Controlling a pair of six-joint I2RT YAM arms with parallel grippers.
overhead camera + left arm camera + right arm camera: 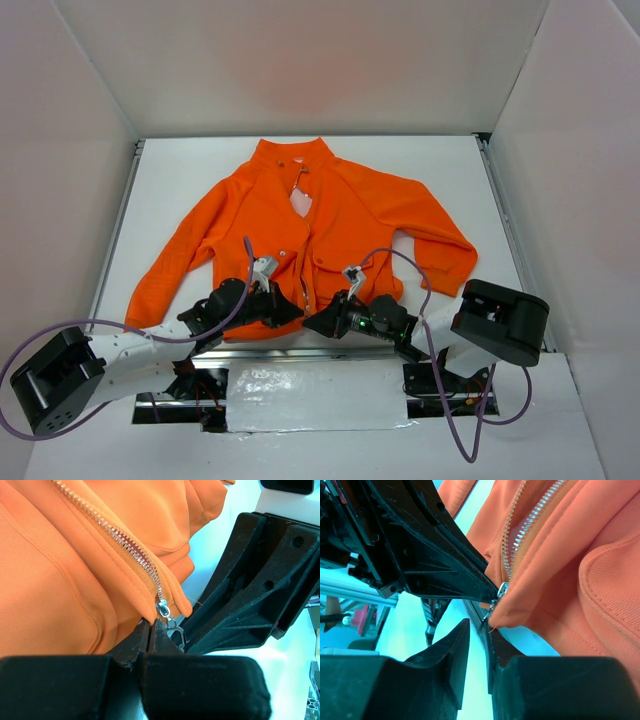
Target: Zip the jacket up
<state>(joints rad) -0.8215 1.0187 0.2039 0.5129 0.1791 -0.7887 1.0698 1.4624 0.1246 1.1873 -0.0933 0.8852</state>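
Note:
The bright orange jacket point(340, 215) lies flat on the white table, collar far, hem near me. Its pale zipper point(125, 545) is open at the top and runs down to the slider point(163, 609) at the hem. My left gripper point(293, 312) is at the hem's middle; in its wrist view its jaws point(151, 624) are shut on the hem edge just left of the slider. My right gripper point(314, 325) faces it from the right. In the right wrist view it point(476, 622) is open a little, the zipper pull point(492, 609) touching its right finger point(495, 645).
White walls box in the table on three sides, with metal rails point(120, 220) along the left and right edges. A silver taped plate point(310, 395) lies between the arm bases. Purple cables point(120, 325) loop off both arms. The two grippers almost touch.

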